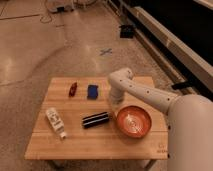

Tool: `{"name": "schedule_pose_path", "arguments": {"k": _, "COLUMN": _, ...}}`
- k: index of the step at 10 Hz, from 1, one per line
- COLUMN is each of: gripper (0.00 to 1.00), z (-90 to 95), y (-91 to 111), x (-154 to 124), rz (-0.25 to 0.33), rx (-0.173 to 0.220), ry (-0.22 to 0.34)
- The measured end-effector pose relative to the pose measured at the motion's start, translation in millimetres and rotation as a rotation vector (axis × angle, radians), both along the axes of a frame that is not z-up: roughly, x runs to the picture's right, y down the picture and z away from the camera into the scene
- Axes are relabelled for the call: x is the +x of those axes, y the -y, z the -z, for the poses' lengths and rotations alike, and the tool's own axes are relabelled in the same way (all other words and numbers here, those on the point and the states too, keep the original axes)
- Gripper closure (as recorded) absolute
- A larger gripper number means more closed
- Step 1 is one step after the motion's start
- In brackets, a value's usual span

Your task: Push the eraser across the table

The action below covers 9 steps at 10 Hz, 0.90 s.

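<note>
The eraser (95, 120), a long black block with white stripes, lies on the light wooden table (100, 144) near its middle, just left of the orange bowl (133, 121). My gripper (113, 106) hangs at the end of the white arm, pointing down. It is just above and right of the eraser's right end, between the eraser and the bowl's far rim. I cannot tell whether it touches the eraser.
A small blue block (92, 91) and a small red object (73, 89) lie at the far side of the table. A white bottle (55, 121) lies on its side at the left. A dark logo (160, 148) marks the near right corner.
</note>
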<state>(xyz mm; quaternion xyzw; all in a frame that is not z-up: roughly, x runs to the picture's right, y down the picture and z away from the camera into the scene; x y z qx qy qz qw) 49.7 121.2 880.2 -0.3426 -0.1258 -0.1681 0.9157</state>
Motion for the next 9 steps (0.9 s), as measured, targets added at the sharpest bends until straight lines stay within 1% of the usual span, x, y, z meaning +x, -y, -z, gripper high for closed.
{"name": "schedule_pose_path", "arguments": {"k": 1, "gripper": 0.99, "z": 6.2, "y": -5, "x": 3, "rz": 0.002, "rx": -0.006, "ry": 0.000}}
{"name": "schedule_pose_path", "arguments": {"k": 3, "gripper": 0.99, "z": 17.1, "y": -17, "x": -3, "rz": 0.020, "rx": -0.025, "ry": 0.021}}
{"name": "schedule_pose_path", "arguments": {"k": 4, "gripper": 0.99, "z": 19.4, "y": -22, "x": -4, "rz": 0.023, "rx": -0.026, "ry": 0.026}}
{"name": "schedule_pose_path", "arguments": {"k": 7, "gripper": 0.99, "z": 13.8, "y": -33, "x": -12, "rz": 0.031, "rx": -0.027, "ry": 0.028}}
{"name": "schedule_pose_path", "arguments": {"k": 9, "gripper": 0.99, "z": 8.3, "y": -39, "x": -12, "rz": 0.028, "rx": -0.024, "ry": 0.018}}
